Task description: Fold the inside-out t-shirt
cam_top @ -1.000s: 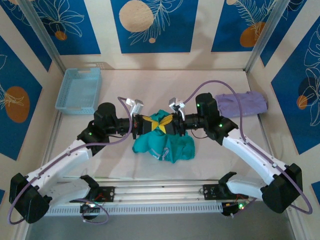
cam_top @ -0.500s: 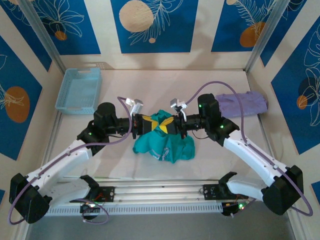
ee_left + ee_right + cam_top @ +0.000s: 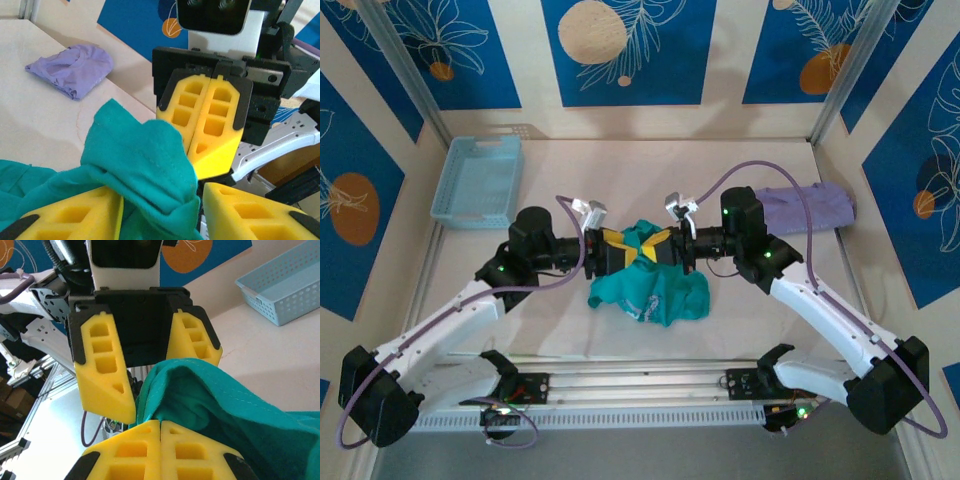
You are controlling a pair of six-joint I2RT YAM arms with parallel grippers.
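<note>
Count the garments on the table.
2: the teal t-shirt bunched in the middle, and a folded lavender garment at the far right. Nothing suggests another is hidden.

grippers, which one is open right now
The left gripper: its yellow fingers stand apart with the teal t-shirt between them, while the right gripper has its fingers pressed together.

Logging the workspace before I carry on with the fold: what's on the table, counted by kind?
Garments: 2 (teal t-shirt, lavender folded garment)
Baskets: 1 (light blue basket)
Total: 3
</note>
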